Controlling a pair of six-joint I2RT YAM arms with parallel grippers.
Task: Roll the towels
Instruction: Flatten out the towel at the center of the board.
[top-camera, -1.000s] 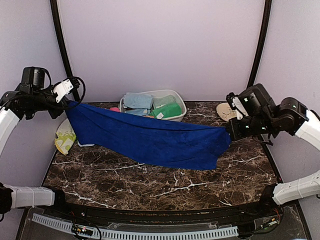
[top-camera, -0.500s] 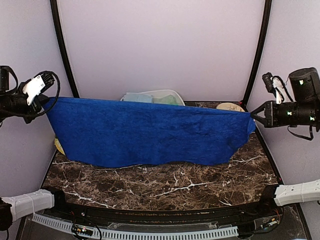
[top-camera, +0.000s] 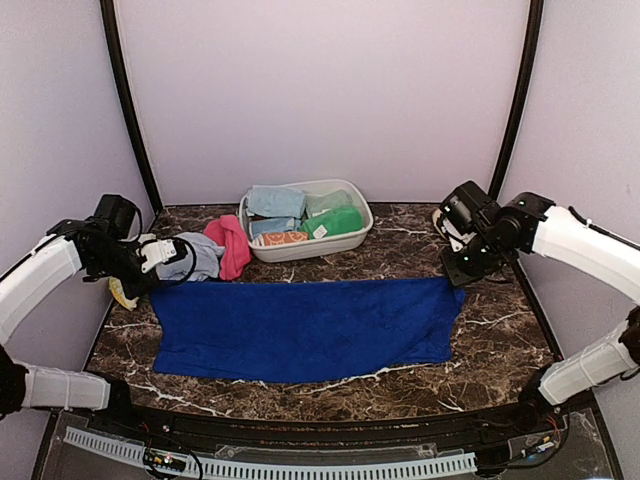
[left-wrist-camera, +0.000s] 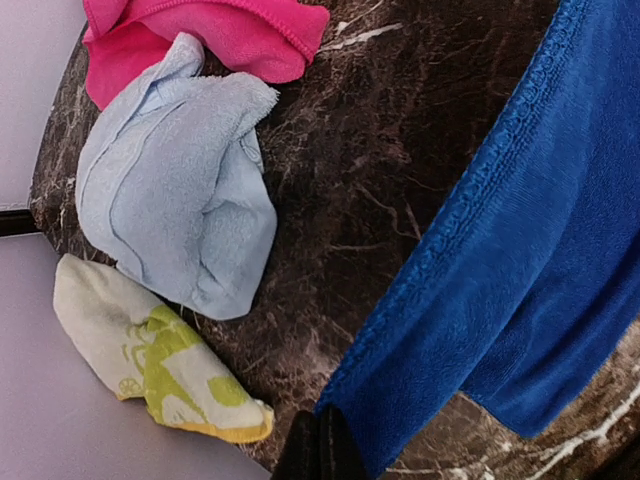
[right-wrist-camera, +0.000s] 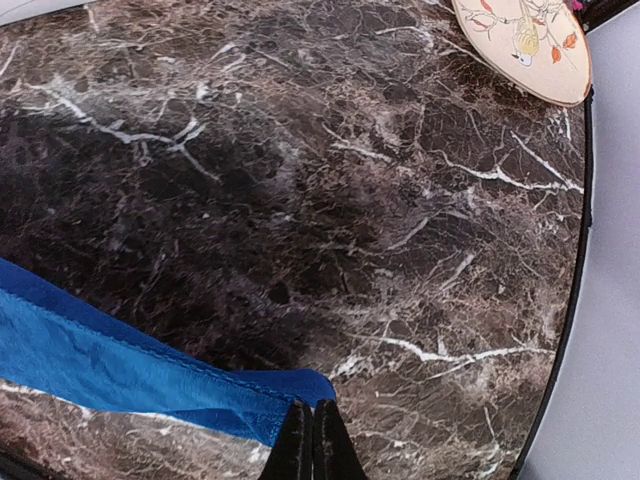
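Pinching royal blue towel far corners, left gripper and right gripper; we risk bunching if release drags cloth.

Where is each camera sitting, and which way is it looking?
Top: high behind the robot, looking down at the table; left arm and right arm show.
Left wrist: on the left arm, looking down at pale blue towel and pink towel; left end effector at the bottom.
Right wrist: on the right arm, looking down at table and plate; right end effector at the bottom.
Shared: all three show the royal blue towel.
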